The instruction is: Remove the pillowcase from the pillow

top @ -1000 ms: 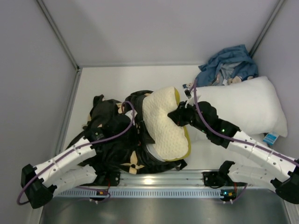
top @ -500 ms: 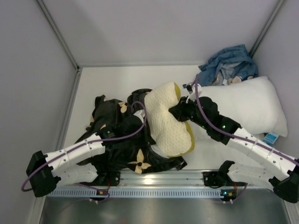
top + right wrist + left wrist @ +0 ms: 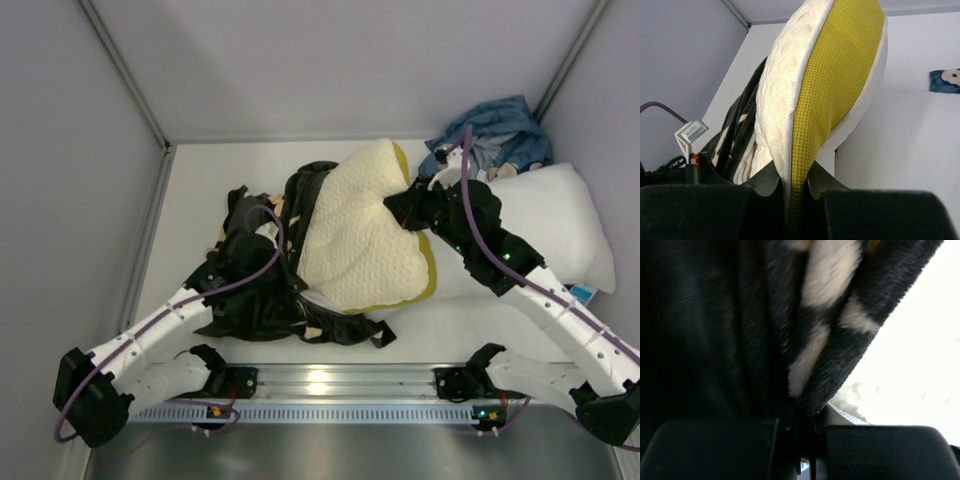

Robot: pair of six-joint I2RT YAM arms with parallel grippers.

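The cream quilted pillow (image 3: 360, 235) with its olive-yellow edge lies mid-table, mostly out of the black flower-print pillowcase (image 3: 255, 295), which is bunched at its left and near side. My right gripper (image 3: 410, 207) is shut on the pillow's far-right edge. In the right wrist view its fingers (image 3: 762, 187) pinch the yellow mesh trim of the pillow (image 3: 785, 90), with the pillowcase (image 3: 737, 132) behind. My left gripper (image 3: 262, 235) is shut on the pillowcase. In the left wrist view the dark fabric (image 3: 715, 315) runs between its tips (image 3: 805, 412), beside the pillow (image 3: 920, 365).
A larger plain white pillow (image 3: 545, 225) lies at the right, under the right arm. A blue cloth bundle (image 3: 490, 140) sits in the back right corner. Grey walls close the left, back and right sides. A metal rail (image 3: 320, 385) runs along the near edge.
My left gripper has shut on the pillowcase. My right gripper has pulled the pillow up toward the back right, and more of the pillow now shows outside the case.
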